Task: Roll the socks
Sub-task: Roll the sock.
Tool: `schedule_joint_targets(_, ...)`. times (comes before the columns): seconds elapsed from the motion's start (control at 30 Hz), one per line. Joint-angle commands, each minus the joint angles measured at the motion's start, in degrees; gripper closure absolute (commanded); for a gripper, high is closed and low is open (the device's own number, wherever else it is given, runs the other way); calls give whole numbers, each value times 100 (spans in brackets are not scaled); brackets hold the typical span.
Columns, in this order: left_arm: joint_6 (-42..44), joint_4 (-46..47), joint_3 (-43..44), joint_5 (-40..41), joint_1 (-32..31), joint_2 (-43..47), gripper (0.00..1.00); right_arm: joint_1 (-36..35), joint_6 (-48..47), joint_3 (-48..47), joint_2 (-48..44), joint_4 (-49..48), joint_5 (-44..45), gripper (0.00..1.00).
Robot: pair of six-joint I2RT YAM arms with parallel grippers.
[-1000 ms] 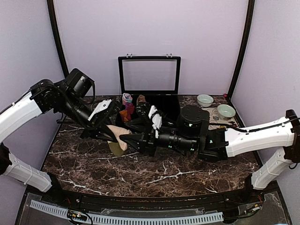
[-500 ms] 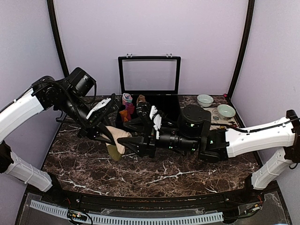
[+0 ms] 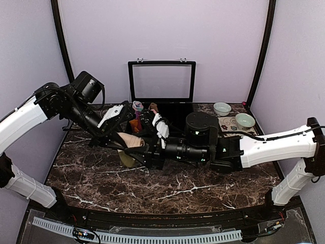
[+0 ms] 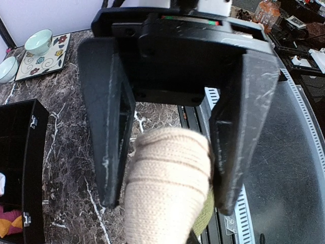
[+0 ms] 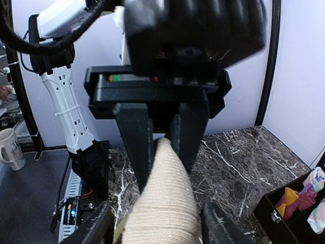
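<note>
Right wrist view, up close: the tan sock (image 5: 161, 201) stands up as a thick ribbed roll in mid-frame, and its upper end is pinched between the narrow, nearly closed fingers of the left claw (image 5: 163, 152), which faces the camera. The right claw (image 4: 170, 201) is spread wide, one broad black finger on each side of the roll; whether they touch the cloth I cannot tell. An olive toe (image 4: 204, 219) peeks out beside the roll's lower right edge in the left wrist view. From the top external camera the two claws meet nose to nose at the left-middle of the dark marble counter (image 3: 177, 189), with the sock between them and the olive part lowest, close to the stone. Just behind them sits a black compartment case (image 3: 177, 113) with its lid upright, and small coloured sock bundles (image 5: 298, 199) lie in its cells. Two pale bowls (image 3: 245, 120) rest near the counter's far right corner.
</note>
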State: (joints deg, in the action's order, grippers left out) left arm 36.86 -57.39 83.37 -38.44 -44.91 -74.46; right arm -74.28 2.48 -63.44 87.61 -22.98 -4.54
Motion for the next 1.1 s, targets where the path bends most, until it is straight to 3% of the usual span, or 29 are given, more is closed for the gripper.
schedule_joint_targets(0.0, 212, -324, 97, -687, -18, 157, 100, 43, -140, -1, -41, 99, 531, 50)
schedule_joint_targets(0.13, 562, -731, 168, -1278, -18, 174, 100, 92, -258, 153, -226, -30, 240, 78)
schedule_joint_targets(0.23, 714, -784, 120, -1229, -18, 199, 100, 121, -257, 229, -378, -147, -14, 100)
schedule_joint_targets(0.3, 742, -628, 25, -825, -18, 252, 97, 116, -236, 170, -382, 0, -102, 100)
schedule_joint_targets(0.33, 681, -453, -39, -441, -18, 294, 84, 116, -206, 135, -353, 85, -121, 100)
schedule_joint_targets(0.37, 575, -224, -109, -10, -18, 340, 61, 122, -157, 86, -312, 151, -118, 100)
schedule_joint_targets(0.4, 485, 20, -157, 536, -18, 391, 49, 113, -96, 14, -243, 219, -68, 100)
schedule_joint_targets(0.47, 640, 293, -150, 984, -31, 467, 41, 98, 34, -172, -66, 391, 65, 100)
schedule_joint_targets(0.53, 694, 498, -114, 1233, -85, 527, 26, 83, 132, -366, 85, 482, 362, 100)
schedule_joint_targets(0.87, 1691, 1118, -781, 3367, -895, 808, 28, 89, 1117, -811, 325, 197, 965, 100)
schedule_joint_targets(1.0, 1963, 1975, -1018, 4555, -1026, 911, 26, 138, 1691, -1012, 580, 258, 713, 100)
schedule_joint_targets(1.07, 2238, 2474, -1161, 4858, -1055, 1054, 31, 178, 1975, -1232, 736, 385, 563, 100)
